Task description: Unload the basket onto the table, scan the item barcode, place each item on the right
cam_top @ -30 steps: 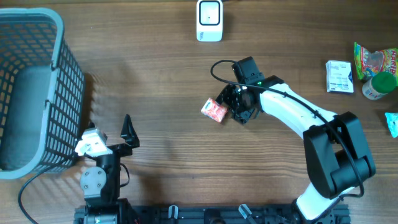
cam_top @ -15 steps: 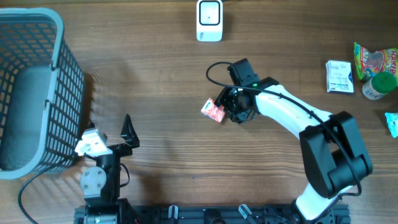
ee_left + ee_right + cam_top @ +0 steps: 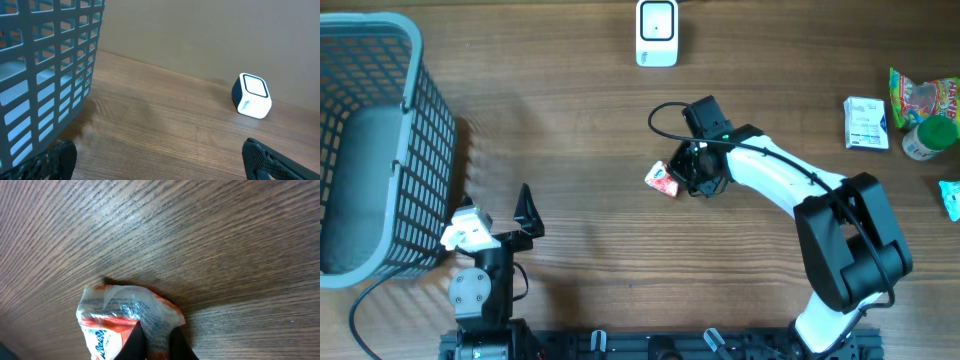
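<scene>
The item is a small red and white plastic packet (image 3: 662, 179) lying on the wood table near the middle. My right gripper (image 3: 683, 177) is down at its right edge, shut on the packet's crinkled clear end. In the right wrist view the two dark fingertips (image 3: 132, 342) pinch the printed wrapper (image 3: 120, 312) between them, gripper (image 3: 156, 345). No barcode is legible. The white scanner (image 3: 657, 32) stands at the table's back edge, also seen as a white scanner (image 3: 251, 95) from the left wrist. My left gripper (image 3: 495, 212) rests open by the basket, gripper (image 3: 160, 167) empty.
A grey mesh basket (image 3: 430, 130) fills the left side, its wall (image 3: 50, 75) close to the left gripper. At the far right lie a white box (image 3: 866, 123), a green and red bag (image 3: 920, 95), a green-capped bottle (image 3: 928, 138) and a teal item (image 3: 950, 197).
My right gripper has slid slightly left and closed from wide open onto the packet's end. The left arm has not moved.
</scene>
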